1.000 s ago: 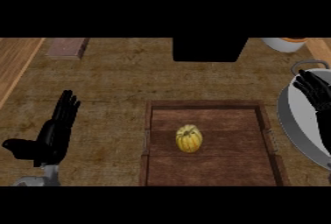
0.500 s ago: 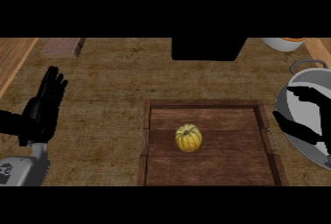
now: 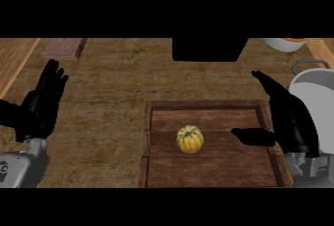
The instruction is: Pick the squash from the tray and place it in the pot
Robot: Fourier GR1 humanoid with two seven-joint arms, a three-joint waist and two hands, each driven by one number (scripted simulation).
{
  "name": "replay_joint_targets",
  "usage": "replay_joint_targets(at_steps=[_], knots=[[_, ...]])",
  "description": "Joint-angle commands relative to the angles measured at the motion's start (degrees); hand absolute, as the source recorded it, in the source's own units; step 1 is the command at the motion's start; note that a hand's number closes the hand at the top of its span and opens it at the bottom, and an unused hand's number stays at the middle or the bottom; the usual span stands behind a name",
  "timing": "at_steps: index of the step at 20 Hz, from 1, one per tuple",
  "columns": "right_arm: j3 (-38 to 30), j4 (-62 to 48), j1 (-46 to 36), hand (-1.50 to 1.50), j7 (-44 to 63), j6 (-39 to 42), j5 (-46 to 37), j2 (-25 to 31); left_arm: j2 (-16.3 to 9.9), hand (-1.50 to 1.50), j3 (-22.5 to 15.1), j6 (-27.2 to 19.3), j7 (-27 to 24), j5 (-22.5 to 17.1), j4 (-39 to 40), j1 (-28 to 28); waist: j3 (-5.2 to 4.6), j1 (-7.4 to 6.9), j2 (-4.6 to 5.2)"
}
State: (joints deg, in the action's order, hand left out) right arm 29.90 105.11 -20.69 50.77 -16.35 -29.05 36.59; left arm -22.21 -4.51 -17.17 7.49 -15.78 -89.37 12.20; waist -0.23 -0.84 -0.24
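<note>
Brown mottled counter (image 3: 111, 84), wooden tray (image 3: 209, 174) holding squash (image 3: 190, 139); pot (image 3: 317, 95) far right. Left hand (image 3: 40, 103) and right hand (image 3: 287, 121): fingers straight, grasping nothing.

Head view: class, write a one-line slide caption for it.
Yellow squash lies on the wooden tray; open right hand beside it, grey pot at right, open left hand resting at left.

Mottled brown counter (image 3: 117, 88), a lighter wood strip (image 3: 13, 62) at left, black block (image 3: 209, 48) at the far edge

Dim, even light; no glare, and only faint soft shadows.
</note>
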Motion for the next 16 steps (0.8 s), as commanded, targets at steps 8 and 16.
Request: replay_joint_targets(at_steps=[8, 16], knots=[[8.9, -10.5, -16.1, -1.5, 25.8, 26.6, 13.3, -12.8, 0.7, 0.0, -0.9, -0.7, 2.8, 0.9, -0.6, 4.0, -0.09, -1.9, 0.59], [11.1, -24.4, -22.4, -1.5, 32.9, 29.7, 21.0, -22.9, 1.0, 0.0, -2.0, -1.2, 4.9, 1.8, -2.7, 2.5, 0.07, -1.51, 0.22]])
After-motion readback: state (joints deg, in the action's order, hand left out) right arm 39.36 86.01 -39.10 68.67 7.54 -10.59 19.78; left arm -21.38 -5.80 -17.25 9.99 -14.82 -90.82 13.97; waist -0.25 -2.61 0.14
